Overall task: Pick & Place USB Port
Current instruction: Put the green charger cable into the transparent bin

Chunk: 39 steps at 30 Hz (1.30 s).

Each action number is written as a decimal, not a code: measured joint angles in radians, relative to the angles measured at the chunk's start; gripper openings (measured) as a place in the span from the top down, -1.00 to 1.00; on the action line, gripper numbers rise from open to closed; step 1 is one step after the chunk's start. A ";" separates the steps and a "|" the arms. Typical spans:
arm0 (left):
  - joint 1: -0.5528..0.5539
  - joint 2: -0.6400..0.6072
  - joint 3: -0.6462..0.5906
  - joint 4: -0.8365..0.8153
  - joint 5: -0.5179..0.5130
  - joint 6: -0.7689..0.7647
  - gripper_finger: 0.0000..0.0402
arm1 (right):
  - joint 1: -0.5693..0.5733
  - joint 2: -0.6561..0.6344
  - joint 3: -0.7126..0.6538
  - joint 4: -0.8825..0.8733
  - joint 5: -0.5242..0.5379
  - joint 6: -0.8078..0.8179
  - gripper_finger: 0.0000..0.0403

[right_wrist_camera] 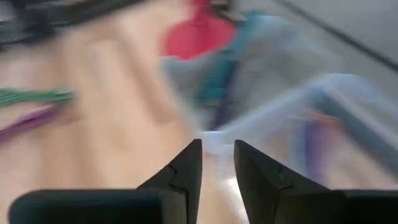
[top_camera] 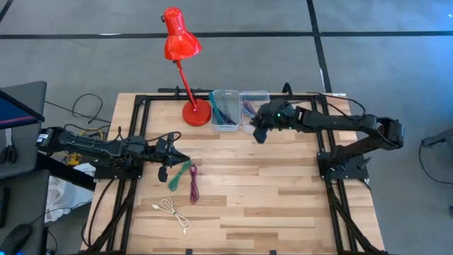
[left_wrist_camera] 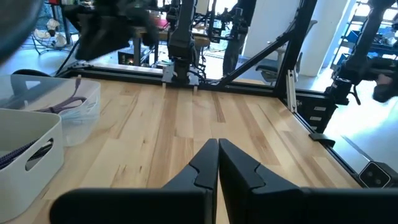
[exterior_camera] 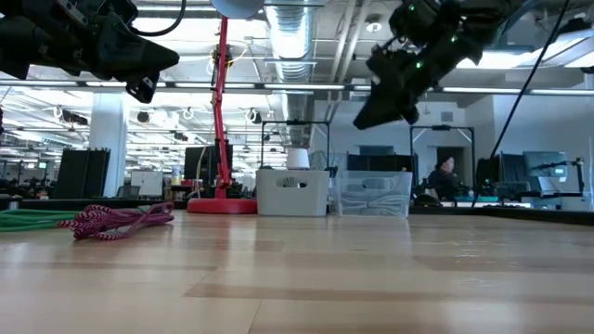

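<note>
Looking down on your bench (top_camera: 283, 198), you have the right end effector (top_camera: 260, 132) raised just in front of the two bins, its fingers (right_wrist_camera: 186, 165) parted by a narrow gap and holding nothing. Its wrist view looks toward the white bin (top_camera: 225, 110) and the clear bin (top_camera: 253, 106), both holding cables; the two bins touch side by side at the far edge.

Your left end effector (top_camera: 164, 172) hangs over the left part of the bench, fingers (left_wrist_camera: 208, 168) pressed together on nothing. It sits just beside the green cable (top_camera: 180, 175) and the magenta cable (top_camera: 193, 183), which lie coiled next to each other. A white cable (top_camera: 172, 211) lies nearer the front edge, apart from both.

The red lamp (top_camera: 185, 78) stands with its base touching the white bin's left side. Bare wood lies between the loose cables and the bins
</note>
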<state>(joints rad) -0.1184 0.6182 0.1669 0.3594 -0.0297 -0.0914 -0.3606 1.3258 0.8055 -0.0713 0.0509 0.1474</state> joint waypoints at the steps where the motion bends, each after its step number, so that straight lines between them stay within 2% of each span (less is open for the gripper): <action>1: 0.000 0.000 0.000 0.000 0.000 0.000 0.94 | 0.015 0.000 0.000 0.004 -0.029 0.000 0.57; 6: 0.000 0.000 0.000 0.000 0.000 0.000 0.94 | 0.073 0.004 0.000 0.002 -0.091 0.000 0.57; 16: 0.002 0.000 0.000 0.068 -0.003 -0.004 0.94 | 0.132 0.016 0.000 0.004 -0.079 0.002 0.65; 19: 0.014 0.000 0.000 0.072 -0.011 -0.096 0.94 | 0.127 0.016 0.000 0.002 -0.078 0.001 0.67; 27: 0.020 0.000 0.000 -0.122 -0.055 -0.221 0.92 | 0.115 0.016 0.000 -0.004 -0.067 0.001 0.67; 33: 0.019 0.000 0.000 -0.221 -0.076 -0.280 0.77 | 0.116 0.016 0.000 -0.006 -0.057 0.001 0.68; 36: 0.020 0.000 0.000 -0.271 -0.083 -0.250 0.69 | 0.116 0.016 0.000 -0.031 -0.018 -0.001 0.68; 39: 0.013 0.000 0.002 -0.273 -0.071 -0.143 0.65 | 0.118 0.016 0.000 -0.078 0.016 -0.056 0.68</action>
<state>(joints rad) -0.1053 0.6180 0.1688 0.0860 -0.1003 -0.2340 -0.2430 1.3422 0.8059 -0.1490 0.0670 0.0911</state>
